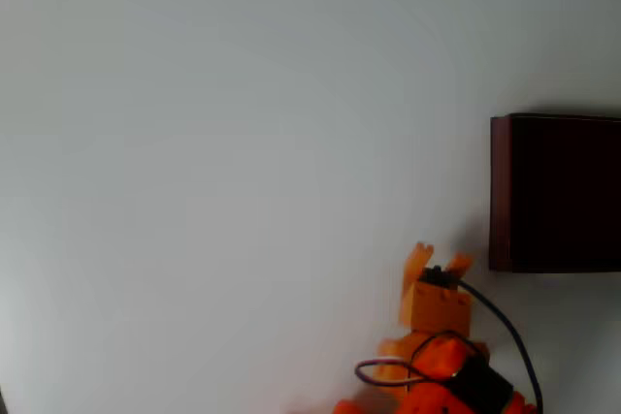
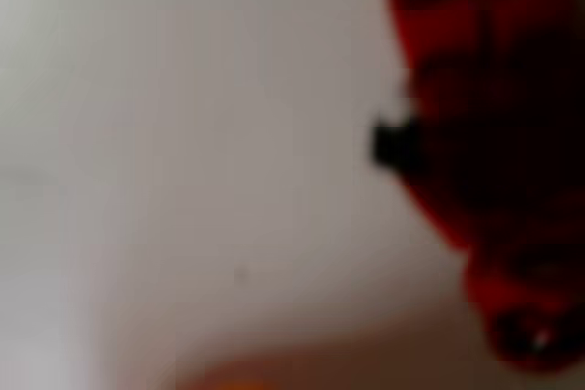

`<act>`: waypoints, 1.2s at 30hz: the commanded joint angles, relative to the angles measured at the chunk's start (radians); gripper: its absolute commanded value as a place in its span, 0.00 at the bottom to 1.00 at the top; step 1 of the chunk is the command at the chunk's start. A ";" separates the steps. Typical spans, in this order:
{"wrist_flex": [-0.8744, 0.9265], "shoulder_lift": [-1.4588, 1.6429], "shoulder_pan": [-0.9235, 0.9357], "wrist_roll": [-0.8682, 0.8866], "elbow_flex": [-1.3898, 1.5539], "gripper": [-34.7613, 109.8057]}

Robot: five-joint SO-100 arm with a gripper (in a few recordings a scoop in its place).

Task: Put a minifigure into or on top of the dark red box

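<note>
Minifigure [image 2: 494, 162]: a red, badly blurred shape at the right of the wrist view, very close to the lens; whether it sits between the jaws cannot be made out. Gripper [image 1: 439, 261]: orange, seen in the overhead view near the bottom right, its two tips pointing up the picture with a narrow gap between them; whether anything is held there cannot be told. Box [image 1: 501, 191]: dark red walls, very dark inside, at the right edge of the overhead view, just up and right of the gripper and apart from it. Worktop [image 1: 213, 162]: plain white. Step judged in hand: drawing back from the box. The next move calls for going on left and down, away from the box.
</note>
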 commanded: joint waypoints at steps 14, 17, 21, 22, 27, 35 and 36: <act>-0.149 0.020 0.170 -0.183 0.081 0.40; -0.140 0.029 0.167 -0.181 0.092 0.40; -0.129 0.094 0.129 -0.156 0.133 0.40; -0.124 0.101 0.121 -0.147 0.140 0.40; -0.121 0.112 0.078 -0.117 0.160 0.40; -0.163 -0.006 0.012 -0.109 0.115 0.40; -0.167 -0.020 0.017 -0.117 0.107 0.40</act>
